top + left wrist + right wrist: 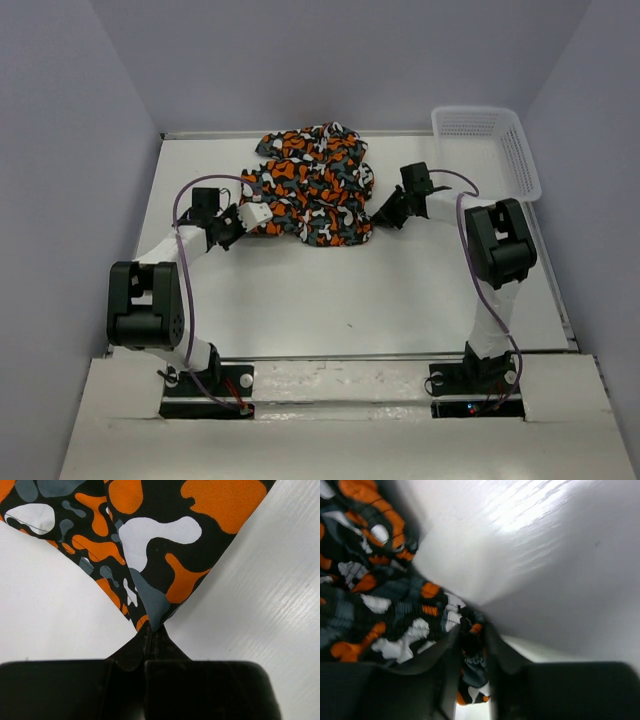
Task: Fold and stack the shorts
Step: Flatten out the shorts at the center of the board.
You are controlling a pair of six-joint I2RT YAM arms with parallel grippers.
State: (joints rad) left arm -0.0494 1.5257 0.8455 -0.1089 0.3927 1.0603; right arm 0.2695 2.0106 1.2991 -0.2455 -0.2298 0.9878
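Orange-and-black blotchy shorts (pixel 312 190) are lying at the far middle of the desk (pixel 400 290); the left hand (pixel 150 632) is pinching a corner, the right hand (pixel 471 642) is gripping a gathered edge.

Bright, even light; right wrist view blurred, glare on table (pixel 530 520).

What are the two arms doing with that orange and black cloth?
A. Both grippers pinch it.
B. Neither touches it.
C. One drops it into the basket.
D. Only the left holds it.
A: the left gripper is shut on a corner of the shorts, and the right gripper is shut on a bunched edge of them.
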